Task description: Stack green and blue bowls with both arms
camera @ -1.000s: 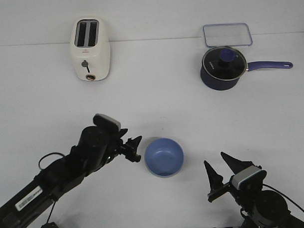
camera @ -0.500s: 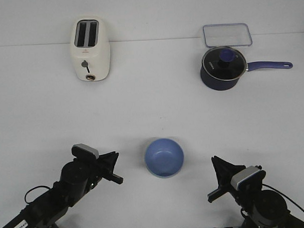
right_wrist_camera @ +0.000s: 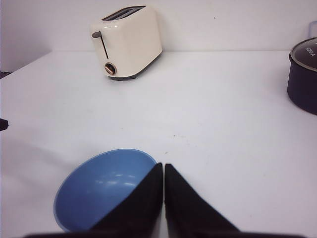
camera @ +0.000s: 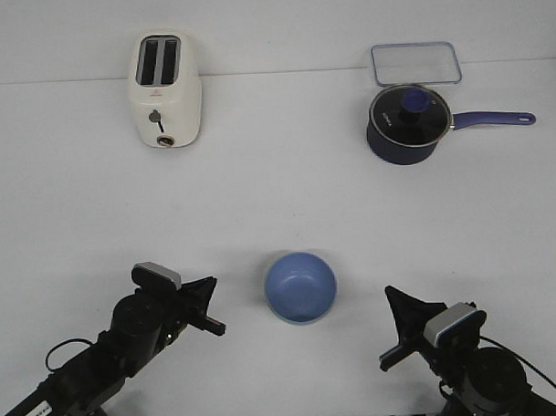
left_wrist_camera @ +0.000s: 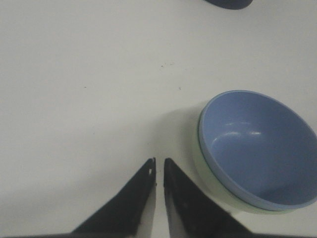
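The periwinkle blue bowl (camera: 300, 287) sits nested inside the pale green bowl (left_wrist_camera: 214, 187) at the table's front centre. Only the green bowl's rim and outer wall show below the blue one in the left wrist view. My left gripper (camera: 210, 288) is shut and empty, on the table side to the left of the stack and apart from it; its tips (left_wrist_camera: 159, 161) lie a short way from the green wall. My right gripper (camera: 391, 297) is shut and empty, to the right of the stack. In the right wrist view its tips (right_wrist_camera: 163, 166) overlap the blue bowl's (right_wrist_camera: 106, 191) edge.
A cream toaster (camera: 164, 89) stands at the back left. A dark navy saucepan (camera: 405, 123) with a glass lid and long handle stands at the back right, with a clear lidded container (camera: 416, 63) behind it.
Since a second ago my left arm has drawn back from the bowls toward the front left, and my right gripper has gone from open to shut. Neither arm has moved in the last half second.
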